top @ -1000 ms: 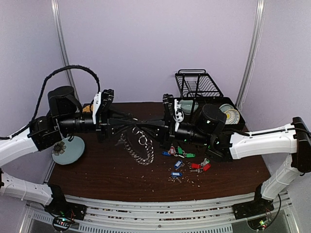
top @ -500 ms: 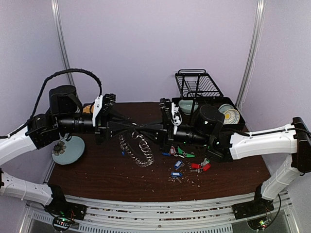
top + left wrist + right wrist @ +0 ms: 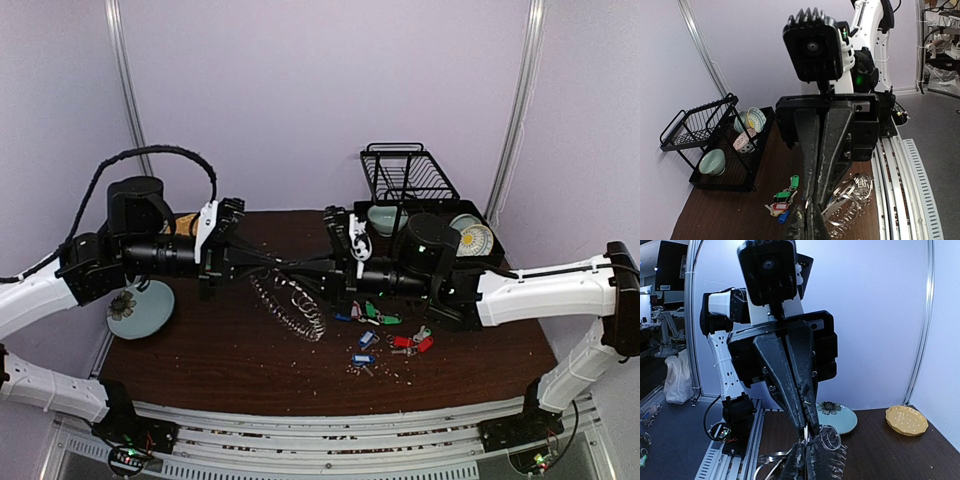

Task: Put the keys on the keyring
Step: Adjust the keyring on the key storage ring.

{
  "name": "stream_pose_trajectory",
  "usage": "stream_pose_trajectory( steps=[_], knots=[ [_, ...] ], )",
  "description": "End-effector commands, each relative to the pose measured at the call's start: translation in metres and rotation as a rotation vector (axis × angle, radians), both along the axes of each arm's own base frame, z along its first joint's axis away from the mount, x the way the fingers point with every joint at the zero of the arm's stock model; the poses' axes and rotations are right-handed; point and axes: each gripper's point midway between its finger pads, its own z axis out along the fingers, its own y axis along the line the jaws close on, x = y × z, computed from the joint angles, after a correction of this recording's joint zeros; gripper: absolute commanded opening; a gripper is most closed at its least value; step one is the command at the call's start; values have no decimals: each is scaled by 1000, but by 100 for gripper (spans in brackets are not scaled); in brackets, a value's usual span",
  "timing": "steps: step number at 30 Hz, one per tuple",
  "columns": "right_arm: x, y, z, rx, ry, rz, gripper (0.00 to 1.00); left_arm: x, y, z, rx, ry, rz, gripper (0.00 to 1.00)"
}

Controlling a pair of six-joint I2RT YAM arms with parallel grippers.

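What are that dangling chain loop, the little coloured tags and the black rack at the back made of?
keyring: bare metal by the look, with silvery links that glint.
key tags: probably plastic, in solid bright green, red and blue.
rack: thin wire, likely metal under a black coating; how glossy it is is hard to tell.

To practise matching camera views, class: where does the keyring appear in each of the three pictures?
Top external: the keyring is at the centre of the picture, left of the coloured keys.
Left wrist: lower right.
Right wrist: bottom centre.
Shared landmark: the dark brown table, under it in all three.
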Motion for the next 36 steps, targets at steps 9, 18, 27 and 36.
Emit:
stream_pose_trajectory(
  steps=[9, 18, 27, 36],
  knots=[
    [33, -7, -16, -386, -290, -129, 21, 33, 8, -6, 168, -43, 167, 0],
    [30, 5, -15, -398, -312, -56, 19, 32, 5, -3, 176, -32, 157, 0],
    [31, 13, -10, -386, -284, -39, 15, 30, 3, -5, 181, -35, 146, 0],
    [35, 18, -18, -414, -275, -41, 12, 27, 2, -3, 175, -39, 130, 0]
  ],
)
